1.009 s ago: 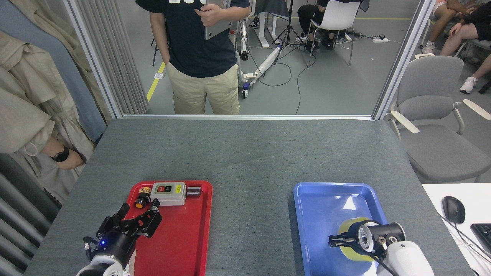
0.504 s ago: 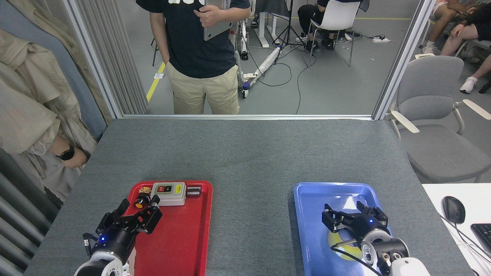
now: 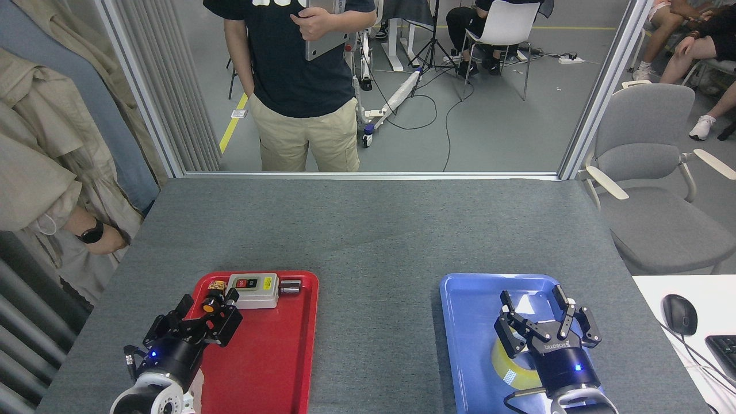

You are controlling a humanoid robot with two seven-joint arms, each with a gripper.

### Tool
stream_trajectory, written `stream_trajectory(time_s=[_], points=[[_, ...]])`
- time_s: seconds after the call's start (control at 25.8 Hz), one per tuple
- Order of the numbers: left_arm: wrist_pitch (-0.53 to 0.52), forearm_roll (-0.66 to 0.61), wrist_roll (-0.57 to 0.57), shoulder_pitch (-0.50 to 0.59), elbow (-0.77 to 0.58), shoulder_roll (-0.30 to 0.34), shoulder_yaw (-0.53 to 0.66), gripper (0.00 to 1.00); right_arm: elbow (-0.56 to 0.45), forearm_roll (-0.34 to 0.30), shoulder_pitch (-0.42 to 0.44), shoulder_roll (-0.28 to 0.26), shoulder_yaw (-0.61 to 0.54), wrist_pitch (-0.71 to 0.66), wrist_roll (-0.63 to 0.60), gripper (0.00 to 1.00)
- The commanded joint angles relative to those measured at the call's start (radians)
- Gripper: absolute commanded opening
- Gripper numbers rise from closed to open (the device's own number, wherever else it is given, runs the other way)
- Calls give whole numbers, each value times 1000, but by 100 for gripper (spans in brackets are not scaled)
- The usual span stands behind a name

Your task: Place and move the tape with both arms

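- While the tape (image 3: pixel 513 362) lies in the blue tray (image 3: pixel 466 322), right hand (image 3: pixel 543 316) hovers over it, fingers wide, empty.
- Left hand (image 3: pixel 198 319) open, idle over red tray (image 3: pixel 276 356).
- Advice: centre fingers astride roll before closing.

Grey felt-topped table (image 3: pixel 368 230) meets an aluminium-framed glass partition (image 3: pixel 598 92). Beyond: grey floor (image 3: pixel 494 132) with yellow line, black cables, white chair (image 3: pixel 506 29). Grey armchair (image 3: pixel 650 172) right; beige curtain (image 3: pixel 34 144) left.
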Motion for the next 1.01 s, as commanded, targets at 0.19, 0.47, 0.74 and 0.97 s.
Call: stream_trajectory(time_s=[0.19,0.47,0.74,0.97], points=[[0,0,0,-5,-2,4,0,100,-45,18,58,25,-21,74,5,100],[-42,-67,73,13,-43,5,-5,100,-91,18,84,70,-15,137,63,100],[-65,-261,148,35,-59,-9,-3,100,-91,16,84,61,-15,137,71,100],[-65,-268,194,55,-68,-6,-5,100,-91,18,84,62,-16,138,70,100]])
